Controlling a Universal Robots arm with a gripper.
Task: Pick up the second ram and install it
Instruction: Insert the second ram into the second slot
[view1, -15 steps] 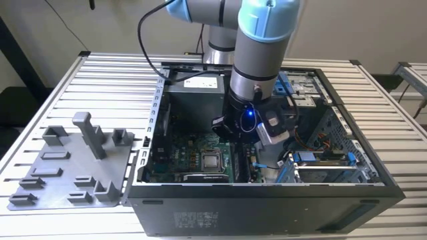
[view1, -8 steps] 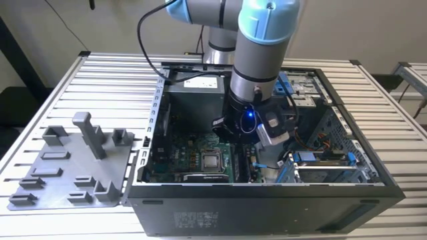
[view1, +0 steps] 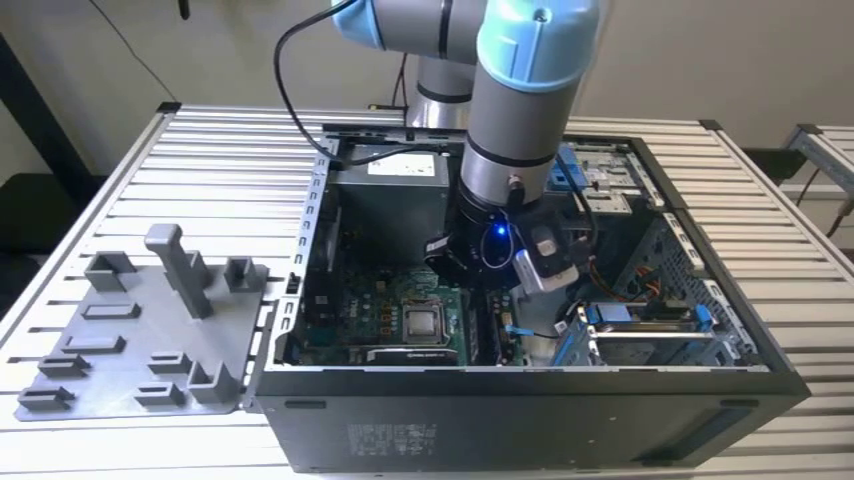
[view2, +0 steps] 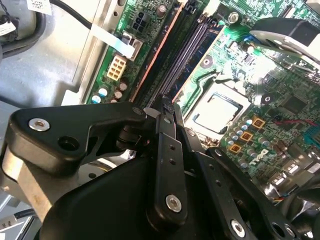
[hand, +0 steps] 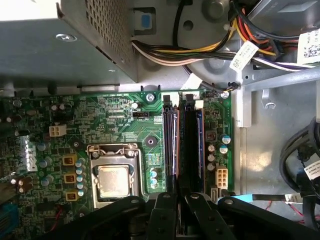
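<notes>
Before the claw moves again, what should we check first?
1. Claw is inside the case: ok.
2. Claw lines up with the slots: ok. In the first wrist view it sits at their near end.
3. Ram is in the claw: cannot tell.
4. A slot is free for the ram: cannot tell.
5. Latches are open: cannot tell.
6. Cables stay off the slots: ok. They lie past the far end.
</notes>
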